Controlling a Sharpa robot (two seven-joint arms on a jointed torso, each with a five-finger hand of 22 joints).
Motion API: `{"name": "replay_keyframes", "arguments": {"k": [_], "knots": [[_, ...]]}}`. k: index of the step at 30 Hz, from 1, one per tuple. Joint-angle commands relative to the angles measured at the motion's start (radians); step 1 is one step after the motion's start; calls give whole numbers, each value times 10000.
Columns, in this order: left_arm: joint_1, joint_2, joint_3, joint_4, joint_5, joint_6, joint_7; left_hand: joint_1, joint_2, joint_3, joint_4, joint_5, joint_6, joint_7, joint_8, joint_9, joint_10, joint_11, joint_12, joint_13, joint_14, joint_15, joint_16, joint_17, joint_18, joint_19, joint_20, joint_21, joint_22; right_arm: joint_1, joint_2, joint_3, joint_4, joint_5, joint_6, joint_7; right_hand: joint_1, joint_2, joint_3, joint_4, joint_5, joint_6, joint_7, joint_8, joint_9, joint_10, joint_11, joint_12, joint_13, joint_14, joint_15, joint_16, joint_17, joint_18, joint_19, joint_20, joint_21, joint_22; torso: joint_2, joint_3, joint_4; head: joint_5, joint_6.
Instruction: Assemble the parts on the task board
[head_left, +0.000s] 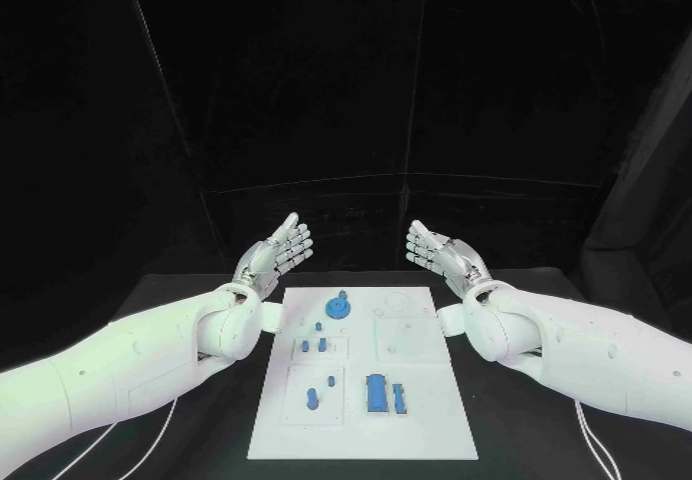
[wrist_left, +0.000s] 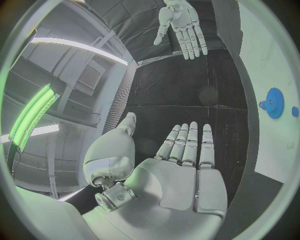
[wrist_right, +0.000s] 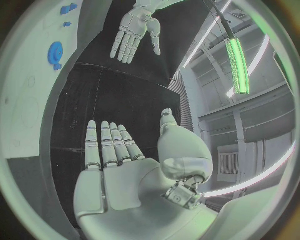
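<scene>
Here the task board (head_left: 364, 375) lies flat on the black table (head_left: 173, 300) between the two arms, its long axis running away from the robot, and both hands are raised above its far end with nothing in them. The left hand (head_left: 277, 252) is held up beside the board's far left corner, the right hand (head_left: 444, 258) beside its far right corner, palms turned toward each other, fingers straight and slightly apart; each wrist view shows its own palm flat and bare (left hand (wrist_left: 184, 172), right hand (wrist_right: 119, 172)), touching no part. The blue parts lie below and nearer the robot than the fingertips: a round gear-like piece (head_left: 339, 305) sits at the far left of the board, three small pieces (head_left: 313, 345) lie just behind it toward the robot, two more (head_left: 320, 392) in the near-left panel, and a larger block (head_left: 381, 393) stands near the board's middle at the near end. The left hand is plainly the nearer one to the gear and the left-side pieces; the block lies about midway, slightly closer to the right arm's side. Whether these pieces already sit in their final seats cannot be settled from here: the layout would suit a board still awaiting assembly or one just completed with the hands drawn clear.
</scene>
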Motion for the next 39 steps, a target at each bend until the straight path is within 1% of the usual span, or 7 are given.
{"name": "replay_keyframes", "arguments": {"k": [1, 3, 4, 5, 15, 36, 39], "knots": [[-70, -292, 47, 916, -102, -2272, 154, -1833, -17, -343, 129, -76, -1454, -719, -73, -34, -1520, -394, -123, -35, -1479, -239, -883, -36, -323, -1262, -389, -384, -718, -82, -284, 35, 903, 1047, -1884, 643, -2154, -624, 388, 10, -100, -1377, -776, -76, -81, -1569, -279, -73, -38, -1631, -91, -84, -225, -362, -1537, -1013, -286, -41, 14, 9, 12, 0, 0], [-129, -499, 75, 1514, -117, -2895, 169, -2079, -17, -1076, 129, -76, -1650, -719, -73, -34, -1723, -394, -123, -35, -1676, -239, -883, -36, -337, -1429, -441, -384, -718, -145, -463, 51, 1400, 1258, -2289, 746, -2510, -624, 438, 10, -100, -1605, -776, -76, -81, -1826, -279, -73, -38, -1902, -91, -84, -225, -366, -1789, -1013, -286, -41, 14, 9, 12, 0, 0], [-156, -597, 88, 1796, -124, -3188, 177, -2225, -17, -1076, 129, -76, -1764, -719, -73, -34, -1846, -394, -123, -35, -1794, -239, -883, -36, -1077, -1528, -474, -384, -718, -173, -543, 59, 1622, 1352, -2471, 792, -2697, -624, 466, 10, -100, -1726, -776, -76, -81, -1964, -279, -73, -38, -2045, -91, -84, -225, -1066, -1922, -1013, -286, -41, 14, 9, 12, 0, 0], [-192, -726, 106, 2168, -133, -3575, 187, -2445, -17, -1076, 129, -76, -1939, -719, -73, -34, -2030, -394, -123, -35, -1971, -239, -883, -36, -1077, -1679, -1188, -384, -718, -209, -645, 68, 1907, 1473, -2703, 852, -2912, -624, 517, 10, -100, -1867, -776, -76, -81, -2120, -279, -73, -38, -2208, -91, -84, -225, -1066, -2075, -1013, -286, -41, 14, 9, 12, 0, 0], [-330, -1218, 172, 3587, -167, -5050, 224, -3518, -17, -1076, 129, -76, -2795, -719, -73, -34, -2921, -394, -123, -35, -2838, -239, -883, -36, -1077, -2407, -1188, -384, -718, -309, -927, 94, 2690, 1805, -3342, 1014, -4273, -624, 1230, 10, -100, -2734, -776, -76, -81, -3096, -279, -73, -38, -3236, -91, -84, -225, -1066, -3044, -1013, -286, -41, 14, 9, 12, 0, 0], [-333, -1227, 173, 3612, -168, -5076, 225, -5607, -17, -1076, 129, -76, -4444, -719, -73, -34, -4651, -394, -123, -35, -4522, -239, -883, -36, -1077, -3853, -1188, -384, -718, -309, -927, 94, 2690, 1805, -3342, 1014, -5708, -624, 1230, 10, -100, -3635, -776, -76, -81, -4130, -279, -73, -38, -4331, -91, -84, -225, -1066, -4071, -1013, -286, -41, 14, 9, 12, 0, 0], [-333, -1227, 173, 3612, -168, -5076, 225, -5607, -17, -1076, 129, -76, -4444, -719, -73, -34, -4651, -394, -123, -35, -4522, -239, -883, -36, -1077, -3853, -1188, -384, -718, -309, -927, 94, 2690, 1805, -3342, 1014, -6832, -624, 1230, 10, -100, -4365, -776, -76, -81, -4962, -279, -73, -38, -5174, -91, -84, -225, -1066, -4875, -1013, -286, -41, 14, 9, 12, 0, 0]]}}
